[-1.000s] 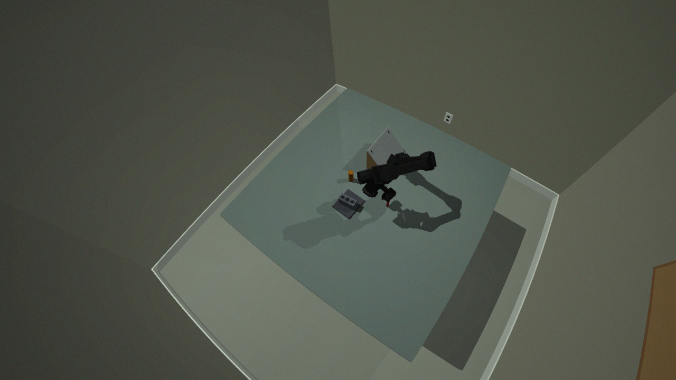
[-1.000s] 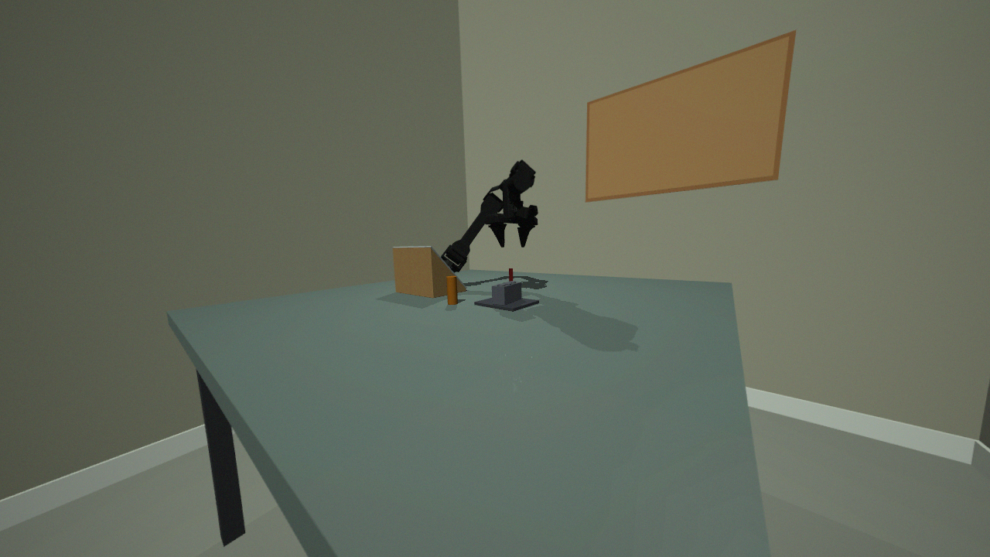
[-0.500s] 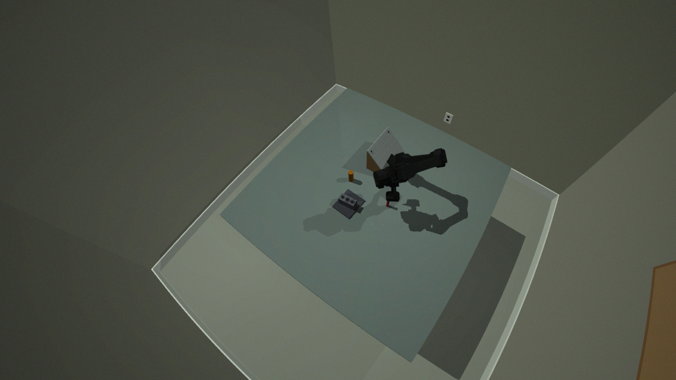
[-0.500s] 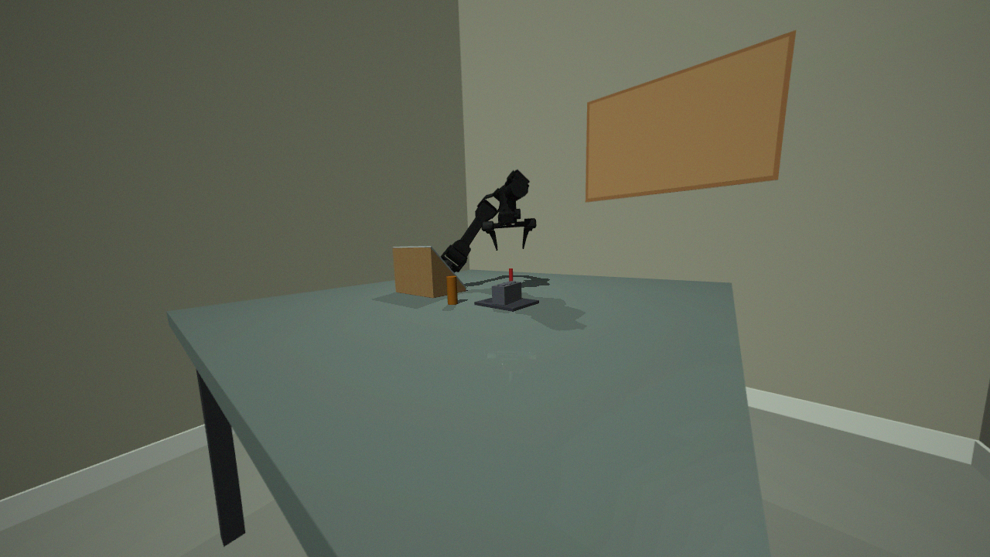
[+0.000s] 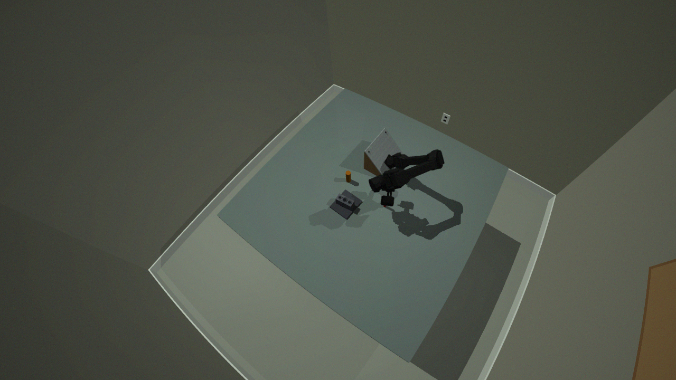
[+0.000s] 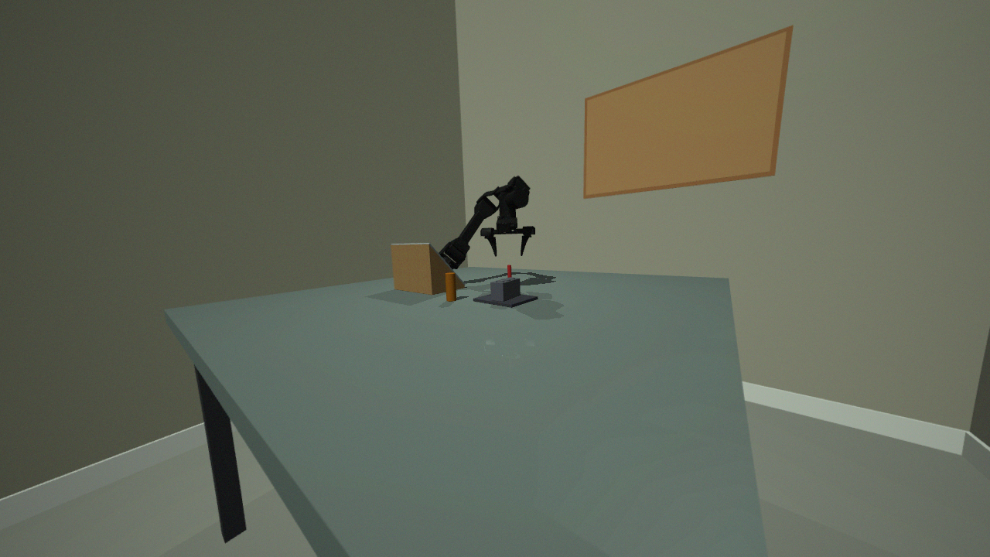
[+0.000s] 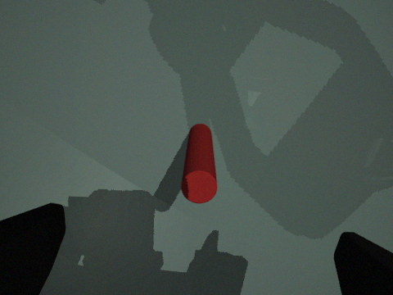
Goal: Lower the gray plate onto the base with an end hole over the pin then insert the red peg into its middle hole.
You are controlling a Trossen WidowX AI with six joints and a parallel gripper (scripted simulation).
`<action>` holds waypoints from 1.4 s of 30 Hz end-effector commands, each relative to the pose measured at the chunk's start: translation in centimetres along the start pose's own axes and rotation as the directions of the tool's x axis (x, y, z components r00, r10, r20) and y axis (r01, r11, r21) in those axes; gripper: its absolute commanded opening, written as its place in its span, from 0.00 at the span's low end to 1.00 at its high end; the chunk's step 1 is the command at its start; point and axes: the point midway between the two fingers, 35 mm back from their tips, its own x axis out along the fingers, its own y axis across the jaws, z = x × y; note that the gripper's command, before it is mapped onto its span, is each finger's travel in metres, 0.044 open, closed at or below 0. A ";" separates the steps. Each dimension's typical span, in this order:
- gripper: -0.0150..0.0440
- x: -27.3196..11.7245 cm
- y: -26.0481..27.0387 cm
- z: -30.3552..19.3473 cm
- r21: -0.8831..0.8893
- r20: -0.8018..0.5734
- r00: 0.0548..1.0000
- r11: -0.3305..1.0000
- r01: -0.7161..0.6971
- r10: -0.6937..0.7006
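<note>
The red peg [image 5: 384, 206] [image 6: 509, 271] [image 7: 199, 164] stands upright on the table, behind the base in the exterior view. My gripper [image 6: 508, 254] [image 7: 205, 236] is open and empty, pointing down above the peg; its fingers stand wide on either side in the wrist view. The gray plate [image 5: 344, 204] [image 6: 504, 289] sits flat and level on the dark base [image 5: 339, 210] [image 6: 484, 299], with its three holes facing up in the top view. The pin is hidden or too small to tell. In the top view the gripper covers most of the peg.
An orange cylinder [image 5: 348, 176] [image 6: 450, 286] stands upright near the base. A wooden wedge [image 5: 370, 163] [image 6: 411, 268] with a pale sloped face stands beside the arm's lower part. The arm's shadow falls on the table around the peg.
</note>
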 end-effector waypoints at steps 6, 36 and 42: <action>1.00 1.7 0.1 0.1 0.010 -0.010 1.000 1.000 -0.002 0.002; 1.00 6.6 0.2 0.1 0.009 -0.010 1.000 1.000 -0.003 0.003; 0.96 7.1 0.2 0.1 0.009 -0.011 1.000 1.000 -0.003 0.003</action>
